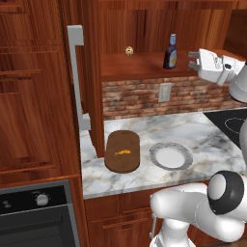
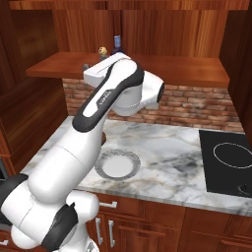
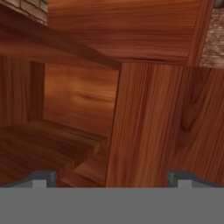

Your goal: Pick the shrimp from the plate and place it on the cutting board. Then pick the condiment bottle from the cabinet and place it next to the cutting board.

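Here, end effector [image 1: 191, 60] spread wide, empty, beside condiment bottle [image 1: 170, 52], cutting board [image 1: 122, 151] arm-hidden from right.

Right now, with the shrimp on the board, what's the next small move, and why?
Probably ease the open pincer left toward the condiment bottle. The shrimp lies on the cutting board, the plate is bare, and the bottle stands ungrasped on the cabinet shelf, just left of the fingers.

Orange shrimp [image 1: 122, 152] lying on dark oblong cutting board [image 1: 122, 164]; grey-rimmed plate [image 1: 171, 157] just beside it on the bench; dark condiment bottle [image 1: 170, 52] upright in reddish-brown cabinet [image 1: 144, 29].
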